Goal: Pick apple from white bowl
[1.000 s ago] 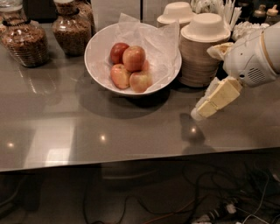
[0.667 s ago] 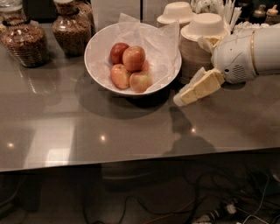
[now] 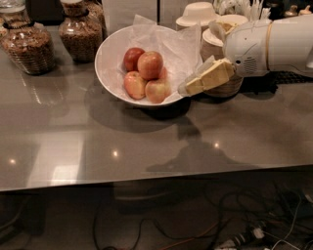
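Note:
The white bowl [image 3: 111, 53] stands on the grey table, lined with crinkled white paper. Several red-yellow apples [image 3: 149, 65] lie in it. My gripper [image 3: 193, 84] reaches in from the right on a white arm [image 3: 274, 44]. Its cream-coloured fingers [image 3: 211, 77] hang at the bowl's right rim, above the table and just right of the apples. It holds nothing that I can see.
Two glass jars of brown food [image 3: 29, 46] [image 3: 80, 34] stand at the back left. A stack of small off-white disposable bowls [image 3: 222, 36] and another [image 3: 197, 13] stand behind the arm at the right. Cables lie on the floor below the table's front edge.
The gripper has moved left and up from the table area right of the bowl until its tips are at the bowl's right rim.

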Robot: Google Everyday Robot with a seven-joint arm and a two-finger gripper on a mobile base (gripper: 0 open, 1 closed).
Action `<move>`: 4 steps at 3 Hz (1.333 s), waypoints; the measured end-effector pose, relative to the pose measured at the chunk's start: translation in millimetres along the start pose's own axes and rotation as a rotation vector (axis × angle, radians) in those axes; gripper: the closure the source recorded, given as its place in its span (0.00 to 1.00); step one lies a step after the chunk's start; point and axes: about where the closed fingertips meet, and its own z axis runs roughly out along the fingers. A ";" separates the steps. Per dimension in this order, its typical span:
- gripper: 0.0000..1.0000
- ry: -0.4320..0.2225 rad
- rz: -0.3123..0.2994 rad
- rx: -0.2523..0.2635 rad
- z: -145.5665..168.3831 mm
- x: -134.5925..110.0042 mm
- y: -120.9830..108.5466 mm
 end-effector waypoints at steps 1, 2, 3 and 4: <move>0.00 -0.009 -0.029 0.006 22.4 -1.6 -3.7; 0.00 -0.030 -0.038 -0.019 61.4 -1.0 -8.6; 0.00 -0.039 -0.042 -0.065 98.0 -1.0 -11.1; 0.00 -0.039 -0.048 -0.100 125.7 0.2 -13.8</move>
